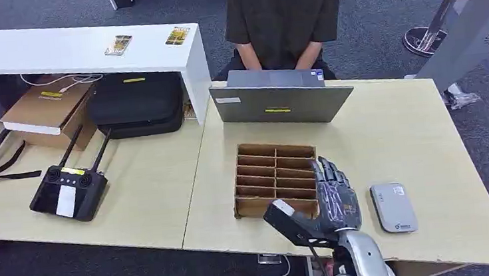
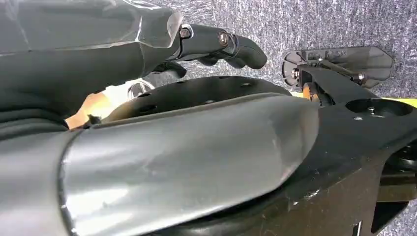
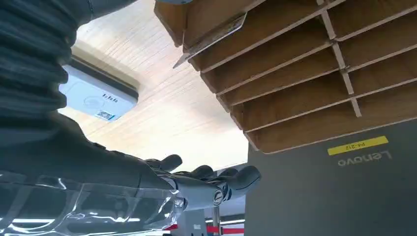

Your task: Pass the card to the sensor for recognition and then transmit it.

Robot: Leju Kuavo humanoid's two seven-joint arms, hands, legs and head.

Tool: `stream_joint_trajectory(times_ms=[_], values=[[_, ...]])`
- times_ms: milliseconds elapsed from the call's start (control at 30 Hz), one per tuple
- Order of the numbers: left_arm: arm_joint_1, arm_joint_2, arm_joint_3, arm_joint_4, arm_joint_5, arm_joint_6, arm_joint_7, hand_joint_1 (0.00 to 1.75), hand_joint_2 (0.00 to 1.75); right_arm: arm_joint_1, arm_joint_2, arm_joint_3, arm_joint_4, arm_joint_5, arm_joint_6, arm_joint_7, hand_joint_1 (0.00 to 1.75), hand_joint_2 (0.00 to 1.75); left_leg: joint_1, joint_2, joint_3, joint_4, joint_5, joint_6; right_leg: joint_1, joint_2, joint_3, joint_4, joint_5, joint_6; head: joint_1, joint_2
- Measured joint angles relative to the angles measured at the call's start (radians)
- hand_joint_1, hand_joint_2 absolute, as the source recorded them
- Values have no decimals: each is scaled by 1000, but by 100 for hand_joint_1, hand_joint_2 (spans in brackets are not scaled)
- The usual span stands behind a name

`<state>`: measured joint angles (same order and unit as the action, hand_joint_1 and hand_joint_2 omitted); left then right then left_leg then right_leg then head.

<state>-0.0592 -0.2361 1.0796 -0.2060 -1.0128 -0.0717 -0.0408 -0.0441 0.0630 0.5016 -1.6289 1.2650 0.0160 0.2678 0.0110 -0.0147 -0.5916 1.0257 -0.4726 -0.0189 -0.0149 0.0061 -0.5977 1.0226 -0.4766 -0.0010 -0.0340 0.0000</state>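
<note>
Wooden slotted card rack (image 1: 275,168) sits beside your right hand (image 1: 334,197), fingers apart, holding nothing; grey flat sensor box (image 1: 393,207) lies just beside; left hand's (image 2: 147,64) fingers are open.

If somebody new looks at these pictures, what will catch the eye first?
Probably the robot's right hand, raised with fingers apart over the near edge of the light wooden table, beside the slotted wooden card rack. Just to its right lies a small grey sensor box. Behind the rack stands a grey laptop, with a person seated at it.
</note>
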Motion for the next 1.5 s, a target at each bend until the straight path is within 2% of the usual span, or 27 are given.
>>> stream_joint_trajectory(times_ms=[467,633,833,1333,1500], values=[[0,0,0,0,-3,0,0,0,0,-6,7,-1,46,-18,-2,-11,0,175,0,0,0,0,0,0,0,0,0,0,0,0,0,0],[0,0,0,0,-3,0,-2,0,0,-10,2,2,56,22,31,-47,0,175,0,0,0,0,0,0,0,0,0,0,0,0,0,0],[1,2,0,0,1,-2,-13,0,0,-23,-52,8,80,64,46,-87,0,175,0,0,0,0,0,0,0,0,0,0,0,0,0,0],[1,10,0,0,-14,-10,-14,0,0,-9,-148,8,89,69,46,-95,0,175,0,0,0,0,0,0,0,0,0,0,0,0,0,0],[1,13,-1,0,-20,-10,-14,0,0,-11,-165,8,89,50,40,-102,0,175,0,0,0,0,0,0,0,0,0,0,0,0,0,0]])
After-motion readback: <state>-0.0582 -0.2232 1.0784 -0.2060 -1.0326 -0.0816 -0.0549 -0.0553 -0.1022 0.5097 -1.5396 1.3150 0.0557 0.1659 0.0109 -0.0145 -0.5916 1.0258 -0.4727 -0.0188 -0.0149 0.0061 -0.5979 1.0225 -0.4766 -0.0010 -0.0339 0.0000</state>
